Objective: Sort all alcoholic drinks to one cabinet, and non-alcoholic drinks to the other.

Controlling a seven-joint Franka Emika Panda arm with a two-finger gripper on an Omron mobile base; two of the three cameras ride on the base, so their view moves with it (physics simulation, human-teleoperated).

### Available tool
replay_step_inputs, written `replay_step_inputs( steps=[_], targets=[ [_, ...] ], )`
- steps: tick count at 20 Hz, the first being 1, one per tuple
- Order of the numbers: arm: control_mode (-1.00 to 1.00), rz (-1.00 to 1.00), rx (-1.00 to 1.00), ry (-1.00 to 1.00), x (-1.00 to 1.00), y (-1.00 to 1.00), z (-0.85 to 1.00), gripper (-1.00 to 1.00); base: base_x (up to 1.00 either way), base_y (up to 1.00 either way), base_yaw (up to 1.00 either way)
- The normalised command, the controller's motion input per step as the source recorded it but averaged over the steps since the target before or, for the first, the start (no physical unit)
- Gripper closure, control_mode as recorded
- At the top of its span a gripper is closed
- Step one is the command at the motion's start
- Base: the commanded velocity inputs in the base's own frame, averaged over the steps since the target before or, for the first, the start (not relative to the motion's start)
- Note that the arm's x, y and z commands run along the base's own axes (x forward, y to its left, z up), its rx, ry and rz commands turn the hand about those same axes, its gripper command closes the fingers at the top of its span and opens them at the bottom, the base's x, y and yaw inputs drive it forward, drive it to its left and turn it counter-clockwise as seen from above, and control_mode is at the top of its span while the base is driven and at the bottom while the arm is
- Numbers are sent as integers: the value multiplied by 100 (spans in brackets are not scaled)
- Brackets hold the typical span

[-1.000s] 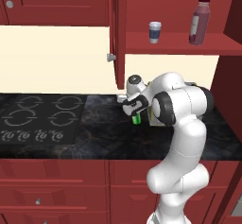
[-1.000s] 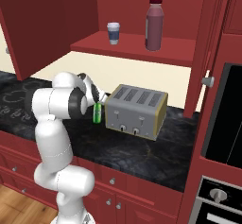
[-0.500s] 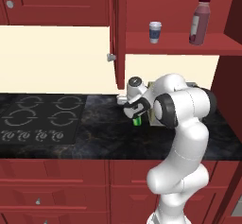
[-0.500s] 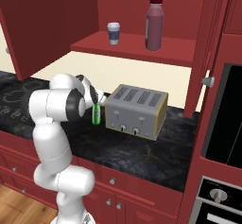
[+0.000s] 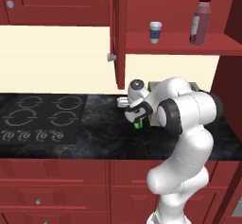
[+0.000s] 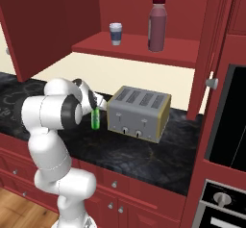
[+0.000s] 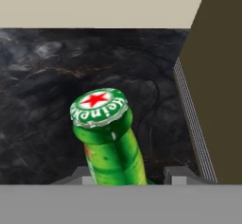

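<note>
The tool (image 5: 137, 116) sits low over the black marble worktop (image 5: 99, 133), just left of the grey four-slot toaster (image 6: 139, 112). Its fingers stand on either side of the bright green slim glass bottle (image 6: 95, 119), closed against the bottle's sides; the bottle is clamped in the tool. In the hand view the same green bottle (image 7: 111, 145) rises between the two light grey fingertips (image 7: 177, 173), its green cap with a red star facing the camera and the neck leaning slightly toward the upper left of that view. The perforated grey side of the toaster (image 7: 194, 124) runs along the right of that view, close to the bottle but apart from it.

In the right base view the bottle stands upright, with its base at or just above the worktop; contact with the surface cannot be determined.

The red wall cabinet (image 5: 170, 10) above is open. On its shelf (image 6: 129, 46) stand the small white lidded cup with a dark sleeve (image 5: 155, 31) and, well apart to its right, the wide dark red-purple juice bottle with a maroon cap (image 5: 198, 22). Both are upright.

A black glass cooktop with ring markings (image 5: 38, 116) lies in the worktop to the left, well apart from the tool.
</note>
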Motion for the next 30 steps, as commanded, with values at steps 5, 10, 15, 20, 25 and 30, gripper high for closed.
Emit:
replay_step_inputs(
  steps=[5,10,15,20,25,30],
  targets=[
    [-100,3,0,-3,-29,-8,8,100,0,0,0],
    [-100,3,0,-1,-32,-10,12,100,0,0,0],
    [-100,3,0,0,-32,-13,14,100,0,0,0],
    [-100,3,0,0,-33,-14,18,100,0,0,0],
    [-100,3,0,0,-34,-14,19,100,0,0,0],
    [-100,4,0,-1,-34,-13,21,100,0,0,0]
  ],
)
